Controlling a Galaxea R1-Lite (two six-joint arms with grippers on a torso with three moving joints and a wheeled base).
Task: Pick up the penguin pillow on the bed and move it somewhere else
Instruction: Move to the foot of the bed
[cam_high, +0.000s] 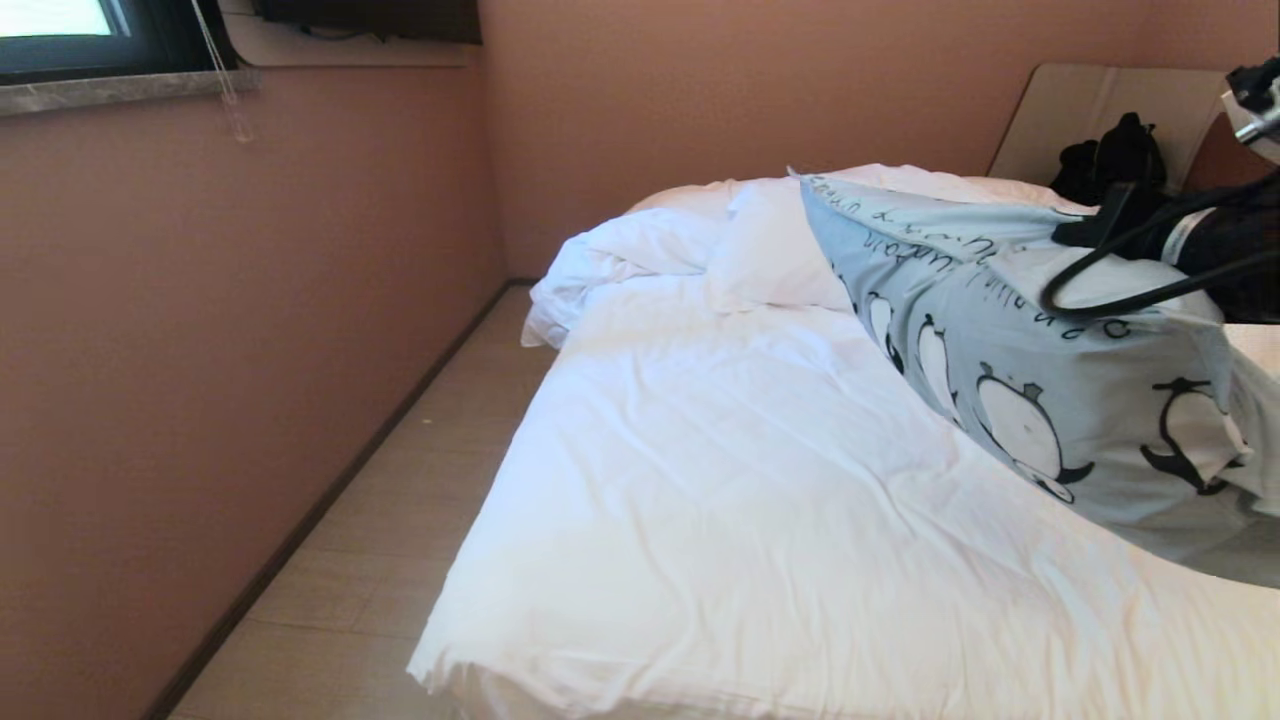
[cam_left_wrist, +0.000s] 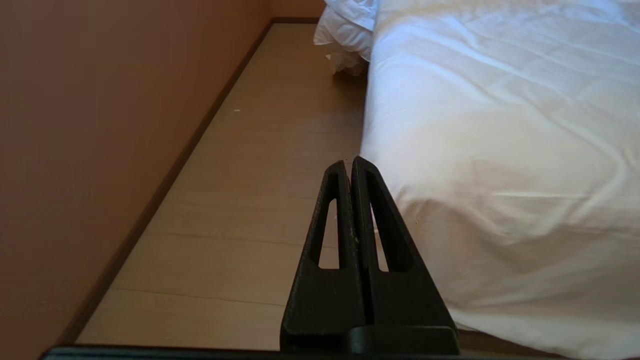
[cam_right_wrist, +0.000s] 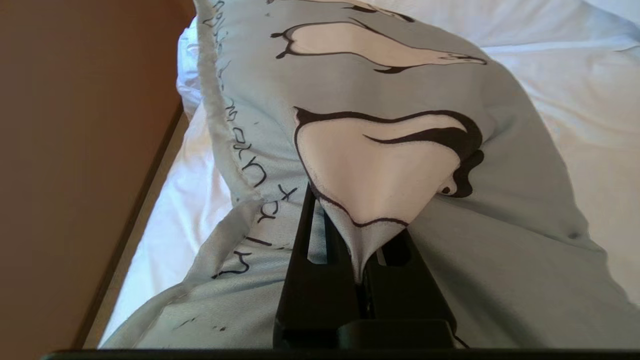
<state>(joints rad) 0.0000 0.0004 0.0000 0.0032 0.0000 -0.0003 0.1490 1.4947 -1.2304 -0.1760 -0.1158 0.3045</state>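
On the left we see a pink wall (cam_high: 200, 350) and a strip of pale wooden floor (cam_high: 400, 520) running alongside the bed (cam_high: 720, 480), and down there the left gripper (cam_left_wrist: 350, 165) hangs idle beside the mattress edge, its fingers pressed together on nothing. Moving across, the white duvet (cam_high: 650, 250) is bunched toward the far corner, and right of it the penguin pillow (cam_high: 1020, 340) stands partly raised off the bedding, its far end still near the headboard (cam_high: 1090, 110) and its lower edge trailing on the sheet. At the right edge, our right gripper (cam_right_wrist: 362, 265) has closed on a small pinch of the pillow's fabric, right at a printed penguin, not on the body of the pillow. That is where we judge the risk lies: a narrow fold of cloth may slide out under the pillow's weight as we swing it, dropping it back or onto the floor. The dragging lower edge could also catch the sheet and pull it along, and the dangling black cable (cam_high: 1120, 270) lies across the pillow and might snag.
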